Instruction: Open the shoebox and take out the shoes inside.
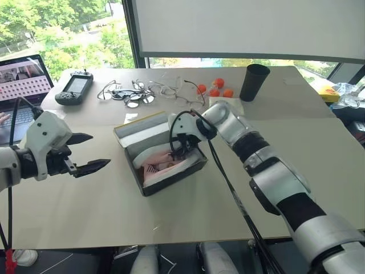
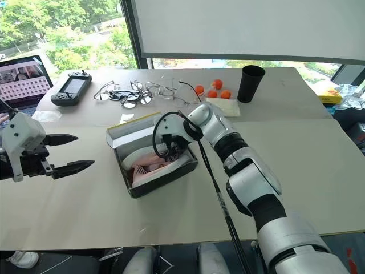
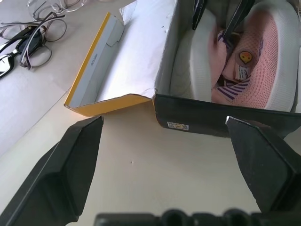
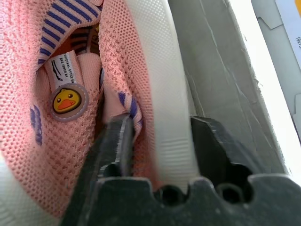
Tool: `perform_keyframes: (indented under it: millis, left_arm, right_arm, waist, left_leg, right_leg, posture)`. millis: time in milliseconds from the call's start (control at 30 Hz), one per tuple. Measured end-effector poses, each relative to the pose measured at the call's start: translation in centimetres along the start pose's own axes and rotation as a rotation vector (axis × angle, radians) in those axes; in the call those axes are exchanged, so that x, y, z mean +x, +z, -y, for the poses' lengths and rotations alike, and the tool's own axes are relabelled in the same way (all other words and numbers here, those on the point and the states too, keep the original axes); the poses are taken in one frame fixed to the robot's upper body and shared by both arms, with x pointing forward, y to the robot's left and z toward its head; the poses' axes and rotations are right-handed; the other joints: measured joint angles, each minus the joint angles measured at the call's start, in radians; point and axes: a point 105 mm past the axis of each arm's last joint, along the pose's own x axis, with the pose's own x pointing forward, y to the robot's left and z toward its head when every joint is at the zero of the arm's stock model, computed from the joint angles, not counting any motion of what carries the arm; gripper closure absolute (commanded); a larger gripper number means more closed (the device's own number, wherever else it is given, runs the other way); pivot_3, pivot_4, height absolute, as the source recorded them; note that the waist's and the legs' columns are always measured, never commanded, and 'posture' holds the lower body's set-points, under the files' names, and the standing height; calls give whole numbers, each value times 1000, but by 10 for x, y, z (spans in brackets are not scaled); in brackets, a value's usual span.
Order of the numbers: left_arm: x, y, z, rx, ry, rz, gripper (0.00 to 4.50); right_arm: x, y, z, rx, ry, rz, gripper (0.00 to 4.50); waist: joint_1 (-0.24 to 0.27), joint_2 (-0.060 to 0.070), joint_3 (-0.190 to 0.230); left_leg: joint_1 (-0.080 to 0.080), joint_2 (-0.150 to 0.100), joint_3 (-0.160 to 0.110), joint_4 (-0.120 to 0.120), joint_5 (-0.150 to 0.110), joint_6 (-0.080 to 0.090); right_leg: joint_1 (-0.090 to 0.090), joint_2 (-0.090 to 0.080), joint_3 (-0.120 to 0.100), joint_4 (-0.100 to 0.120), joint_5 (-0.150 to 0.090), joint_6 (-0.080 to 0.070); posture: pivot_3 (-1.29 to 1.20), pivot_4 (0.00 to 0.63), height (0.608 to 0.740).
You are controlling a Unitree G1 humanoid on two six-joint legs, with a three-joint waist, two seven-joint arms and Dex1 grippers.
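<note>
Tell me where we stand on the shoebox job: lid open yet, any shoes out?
Done: the shoebox is open, its yellow lid folded back flat on the table. In hand: the right gripper is inside the box, one finger in a pink shoe and one outside its white edge, closing on that side wall. The left gripper waits open beside the box. Left: both shoes are still inside and need lifting out.
</note>
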Motion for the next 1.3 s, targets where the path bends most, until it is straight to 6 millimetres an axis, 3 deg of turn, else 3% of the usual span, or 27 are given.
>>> perform_keyframes:
  millis: [100,200,367,533,867,1133,1300]
  left_arm:
    - [1,1,0,3,-1,2,0]
    - [2,2,0,11,-1,3,0]
    - [6,-2,2,6,-18,-10,0]
    - [7,2,-1,15,-14,6,0]
    - [16,5,-4,32,-35,15,0]
    - [20,5,-1,43,-55,27,0]
    - [23,2,-2,28,-58,22,0]
  right_arm:
    - [1,4,0,-25,-23,14,4085]
    - [3,9,0,-61,-52,29,4256]
    - [3,23,-2,-118,-84,67,4256]
    - [-14,36,10,-272,-214,37,4256]
    - [-10,47,-10,-521,-213,-21,4256]
    - [-10,52,-14,-559,-221,0,4256]
    - [-30,65,6,-486,-321,41,4256]
  waist:
    - [-1,0,0]
    - [-1,0,0]
    - [3,0,0]
    - [7,0,0]
    - [7,0,0]
    - [6,0,0]
    - [7,0,0]
  left_leg:
    - [0,0,0,0,0,0]
    - [0,0,0,0,0,0]
    - [-1,0,0,0,0,0]
    - [-1,0,0,0,0,0]
    - [-1,0,0,0,0,0]
    - [-1,0,0,0,0,0]
    - [-1,0,0,1,0,0]
  right_leg:
    - [0,0,0,0,0,0]
    - [0,0,0,0,0,0]
    - [-1,0,0,0,0,0]
    - [-1,0,0,0,0,0]
    - [0,0,0,0,0,0]
    - [0,0,0,0,0,0]
    - [0,0,0,0,0,0]
  posture:
    - [0,150,724]
    - [0,150,724]
    - [0,150,724]
    - [0,150,724]
    - [0,150,724]
    - [0,150,724]
    - [0,150,724]
